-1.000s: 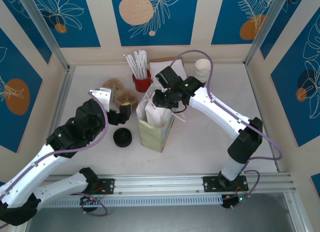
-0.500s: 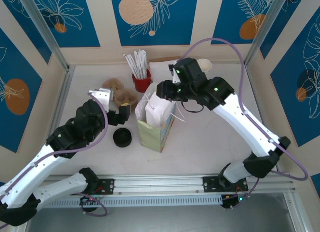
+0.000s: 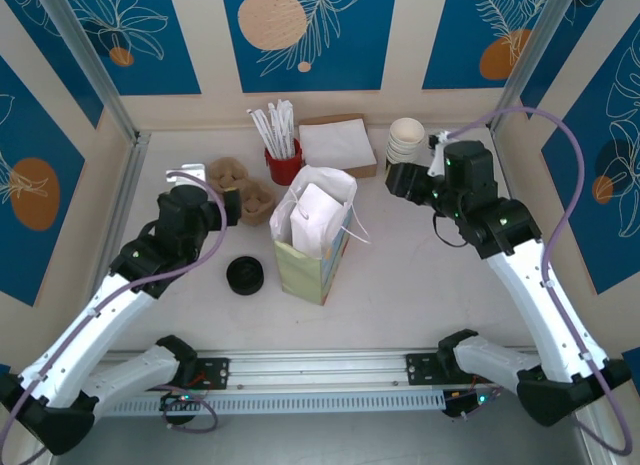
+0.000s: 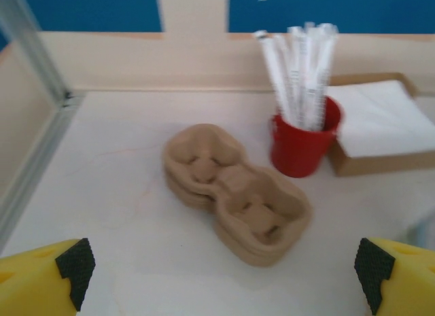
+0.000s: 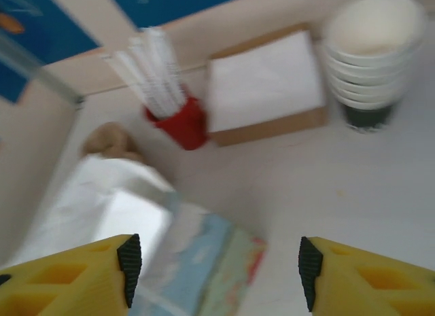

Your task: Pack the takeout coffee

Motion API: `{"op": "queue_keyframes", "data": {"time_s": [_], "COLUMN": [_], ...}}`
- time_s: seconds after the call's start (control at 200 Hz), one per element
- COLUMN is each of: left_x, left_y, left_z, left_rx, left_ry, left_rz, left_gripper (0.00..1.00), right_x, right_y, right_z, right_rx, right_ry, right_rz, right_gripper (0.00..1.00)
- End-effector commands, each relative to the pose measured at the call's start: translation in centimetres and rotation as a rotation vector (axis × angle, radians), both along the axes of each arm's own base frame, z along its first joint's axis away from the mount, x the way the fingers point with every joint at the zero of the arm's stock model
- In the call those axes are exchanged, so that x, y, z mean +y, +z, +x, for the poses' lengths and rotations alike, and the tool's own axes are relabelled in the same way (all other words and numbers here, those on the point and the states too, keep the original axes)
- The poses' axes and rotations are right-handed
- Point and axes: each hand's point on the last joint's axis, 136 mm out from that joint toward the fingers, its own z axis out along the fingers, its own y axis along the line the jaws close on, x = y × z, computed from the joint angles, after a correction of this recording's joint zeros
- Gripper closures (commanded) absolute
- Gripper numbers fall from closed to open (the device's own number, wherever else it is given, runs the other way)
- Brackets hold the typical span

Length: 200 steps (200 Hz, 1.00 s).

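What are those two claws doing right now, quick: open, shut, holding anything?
Left claw: open, holding nothing.
Right claw: open, holding nothing.

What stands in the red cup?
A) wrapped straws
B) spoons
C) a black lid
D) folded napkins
A: a bunch of white wrapped straws sticks up out of the red cup.
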Motion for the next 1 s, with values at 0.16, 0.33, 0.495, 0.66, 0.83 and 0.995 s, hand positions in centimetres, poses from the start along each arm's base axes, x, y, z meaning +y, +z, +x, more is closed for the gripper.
{"op": "queue_keyframes", "data": {"time_s": [0.16, 0.33, 0.495, 0.66, 0.83, 0.995], "left_x": [6.2, 10.2, 12.7, 13.2, 10.8, 9.6], "left_y": [-4.5, -10.1, -14.3, -17.5, -18.5, -18.9], "left_z": [2.2, 3.2, 3.1, 4.4, 6.6, 8.0], "left_rx": [-0.148, -0.116, -0.134, -0.069, -0.064, -0.057], "left_ry": [0.217, 0.322, 0.381, 0.344, 0.188, 0.123], "left_rz": [0.091, 0.121, 0.127, 0.169, 0.115, 0.093], "left_gripper": [0.00, 0.00, 0.00, 0.00, 0.00, 0.00], "right_x": [-8.7, -10.6, -10.6, -11.8, -12.0, -10.4], "right_y": [-9.7, -15.8, -18.6, -20.4, -22.0, -23.2], "right_z": [4.6, 7.8, 9.2, 10.0, 9.5, 9.3], "right_rx": [-0.041, -0.007, -0.146, -0.146, -0.171, -0.234], "right_ry": [-0.286, -0.295, -0.262, -0.266, -0.233, -0.159], "right_rz": [-0.094, -0.243, -0.272, -0.314, -0.227, -0.246], "right_gripper": [0.05, 0.01, 0.01, 0.01, 0.01, 0.01]}}
